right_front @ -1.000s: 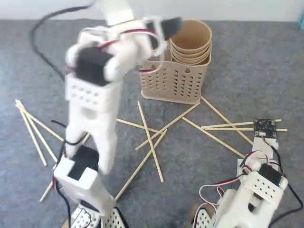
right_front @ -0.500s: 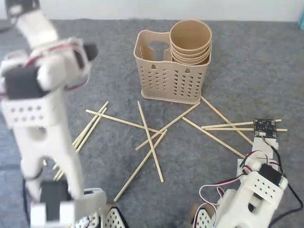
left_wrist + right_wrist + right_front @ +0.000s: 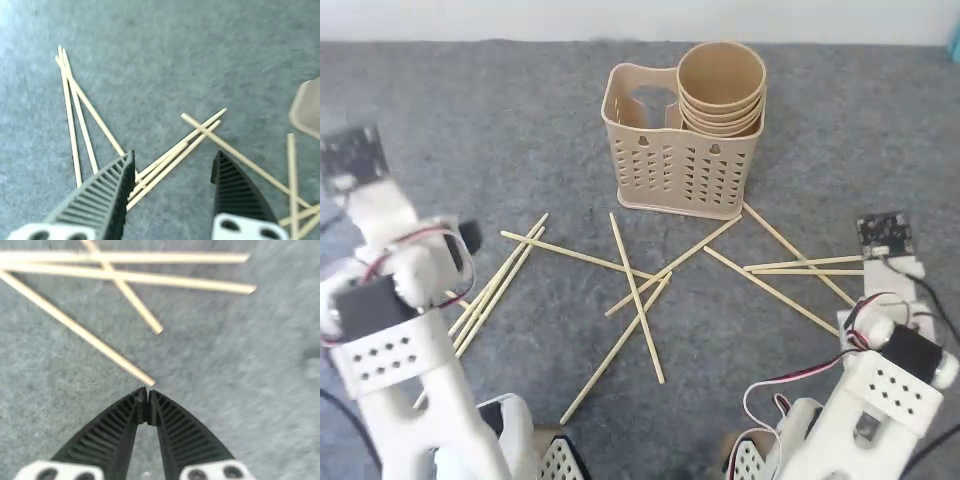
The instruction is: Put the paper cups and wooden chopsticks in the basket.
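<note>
**Wooden chopsticks [image 3: 636,291] all over the bench, paper cups [image 3: 721,84] already home**

Paper cups first: they're nested in one stack, standing upright in the right-hand compartment of the beige slotted basket [image 3: 665,172] at the far side of the grey bench [image 3: 520,130]. The compartment beside them holds no cups.

Chopsticks, though, are all out on the felt. A crossed tangle lies just in front of the basket, a loose bundle [image 3: 496,288] fans out toward the left arm [image 3: 395,340], and a few more [image 3: 802,265] lie over by the right arm [image 3: 885,375]. None of them sits in the basket.

Now the left end effector [image 3: 175,153]: released, jaws spread wide, nothing between them, hanging above that left bundle, with the sticks running right under the gap. A corner of the basket shows at the edge of its wrist view.

Over to the right end effector [image 3: 148,390]: clenched, tips pressed together, gripping nothing. It points down at the felt, and the end of one chopstick [image 3: 80,330] lies just off its tips, with others crossing beyond.
</note>
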`<state>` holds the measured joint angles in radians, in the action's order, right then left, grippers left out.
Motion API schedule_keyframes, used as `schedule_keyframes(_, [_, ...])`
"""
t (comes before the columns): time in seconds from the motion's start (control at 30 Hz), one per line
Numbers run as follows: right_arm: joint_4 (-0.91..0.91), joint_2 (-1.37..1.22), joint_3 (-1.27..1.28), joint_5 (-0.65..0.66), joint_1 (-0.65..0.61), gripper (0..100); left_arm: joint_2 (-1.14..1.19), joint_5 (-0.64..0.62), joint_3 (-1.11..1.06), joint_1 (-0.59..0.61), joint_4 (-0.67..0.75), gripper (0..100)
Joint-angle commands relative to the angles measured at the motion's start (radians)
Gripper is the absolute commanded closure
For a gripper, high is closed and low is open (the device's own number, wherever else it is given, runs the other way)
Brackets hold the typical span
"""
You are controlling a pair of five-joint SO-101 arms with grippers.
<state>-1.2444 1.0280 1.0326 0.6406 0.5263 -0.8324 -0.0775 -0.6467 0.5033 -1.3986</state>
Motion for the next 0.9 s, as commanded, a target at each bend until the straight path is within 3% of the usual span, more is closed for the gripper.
schedule_keyframes(0.0, [-0.056, 0.013, -0.18, 0.017, -0.045, 92.9, -0.068, 0.023, -0.259, 0.028, 0.172, 77])
schedule_keyframes(0.27, [0.016, -0.093, -0.252, -0.081, -0.148, 90.2, -0.107, 0.107, -0.51, 0.14, 0.356, 77])
schedule_keyframes(0.43, [0.05, -0.389, -0.382, -0.204, -0.231, 90.2, -0.109, 0.175, -0.602, 0.169, 0.44, 77])
schedule_keyframes(0.63, [0.09, -0.751, -0.58, -0.213, -0.291, 90.2, -0.101, 0.18, -0.61, 0.169, 0.463, 77])
schedule_keyframes(0.7, [0.079, -0.855, -0.647, -0.178, -0.306, 89.8, -0.107, 0.183, -0.628, 0.169, 0.488, 77])
schedule_keyframes(0.87, [-0.008, -1.05, -0.792, 0.058, -0.343, 89.6, -0.107, 0.184, -0.633, 0.169, 0.497, 77])
